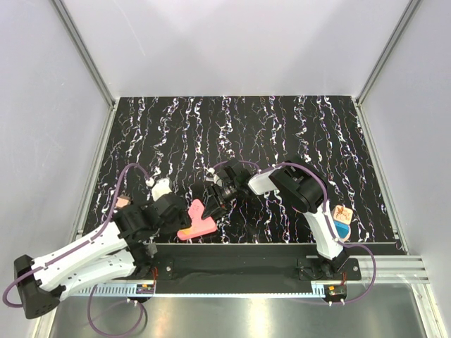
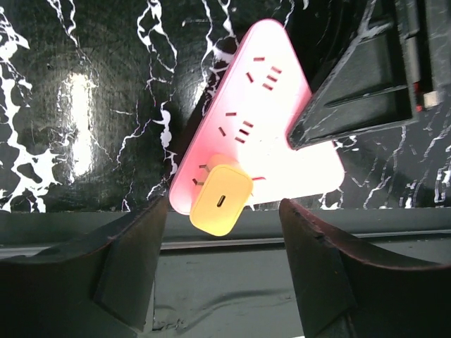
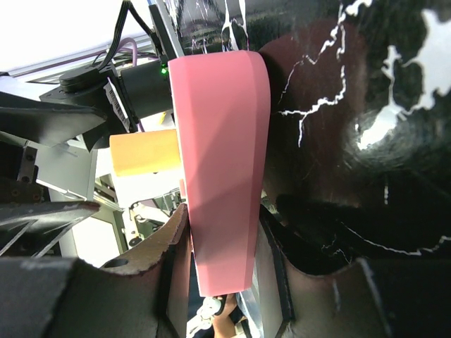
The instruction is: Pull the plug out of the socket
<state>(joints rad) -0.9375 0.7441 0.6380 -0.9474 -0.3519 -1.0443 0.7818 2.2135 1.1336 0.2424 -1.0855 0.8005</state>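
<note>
Down at the near edge of the black marbled table (image 1: 282,127), just ahead of the arm bases, a pink triangular power strip (image 1: 197,220) sits between the two arms. A yellow USB charger plug (image 2: 220,200) is seated in it at the corner closest to the left pincer (image 2: 224,218).

That left pincer has its jaws apart. One dark finger (image 2: 134,260) stands to one side of the plug and the other on the opposite side. The plug lies in the gap at their tips, and neither pad is pressed against it as far as I can see.

The right pincer (image 3: 224,225) reaches in from the far side and is clamped on the power strip. From its own camera the strip appears edge-on, pinched across its thickness between both fingers. The plug sticks out sideways from the strip's face, beyond the fingertips. From the left wrist, one of the right pincer's fingers lies flat on the strip's top face, at the corner away from the plug. Whether the strip is flat on the table or raised a little, I cannot tell.

Well off to the right pincer's outer side, near that arm's base, is a small orange and blue item (image 1: 342,218).
</note>
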